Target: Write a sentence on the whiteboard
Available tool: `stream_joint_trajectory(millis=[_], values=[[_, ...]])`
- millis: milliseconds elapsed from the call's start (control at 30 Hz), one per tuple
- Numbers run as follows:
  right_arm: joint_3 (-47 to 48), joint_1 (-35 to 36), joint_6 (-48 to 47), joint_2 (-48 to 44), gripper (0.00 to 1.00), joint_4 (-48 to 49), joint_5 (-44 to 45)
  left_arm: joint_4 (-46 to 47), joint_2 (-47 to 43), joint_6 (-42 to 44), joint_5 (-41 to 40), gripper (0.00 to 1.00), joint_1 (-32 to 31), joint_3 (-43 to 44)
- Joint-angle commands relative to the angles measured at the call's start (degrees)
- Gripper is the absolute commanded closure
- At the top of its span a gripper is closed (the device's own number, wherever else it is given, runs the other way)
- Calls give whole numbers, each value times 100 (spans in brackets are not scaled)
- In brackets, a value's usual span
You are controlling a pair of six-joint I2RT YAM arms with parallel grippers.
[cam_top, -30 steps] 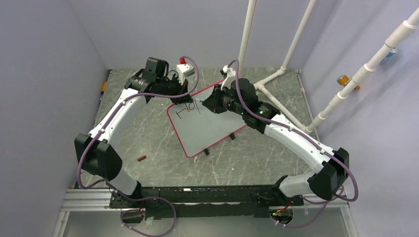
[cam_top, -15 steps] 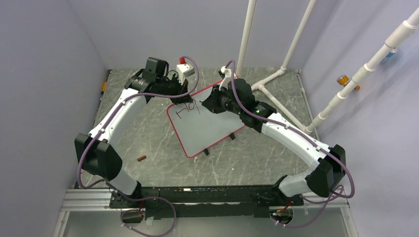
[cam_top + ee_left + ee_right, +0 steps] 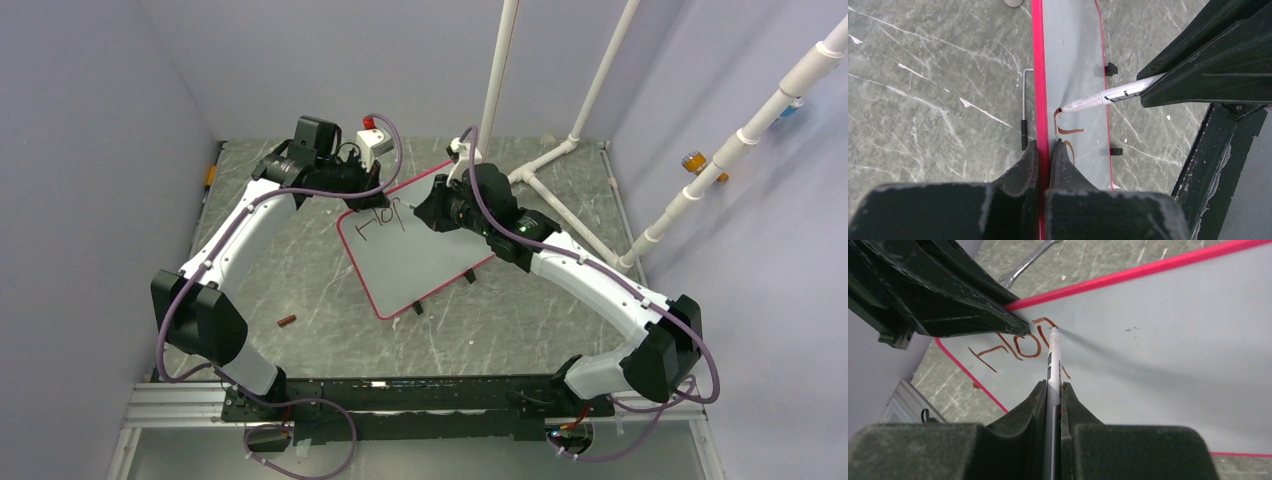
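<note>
Whiteboard (image 3: 420,262) lies skewed on the tabletop (image 3: 300,270), toward the back. Left claw (image 3: 1044,146) is closed on its red frame at the far-left edge. Right claw (image 3: 1053,386) clamps a white marker (image 3: 1054,357), whose tip touches the board just after the sentence (image 3: 1013,347). The sentence is red-brown and reads "Hop" so far.

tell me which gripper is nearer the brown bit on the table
Left. The left gripper clamps the whiteboard edge, beyond the brown bit; the right gripper sits farther right.
</note>
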Motion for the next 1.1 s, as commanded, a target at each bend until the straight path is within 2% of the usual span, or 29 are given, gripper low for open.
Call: stream_joint_trajectory(millis=[0, 333, 1067], values=[[-278, -40, 40, -149, 100, -62, 294, -91, -137, 644, -300, 100, -82, -81], [-518, -26, 154, -208, 100, 106, -119, -91, -146, 636, -285, 100, -89, -90], [27, -23, -19, -187, 100, 212, -417, -100, -136, 644, -319, 100, -96, -90]])
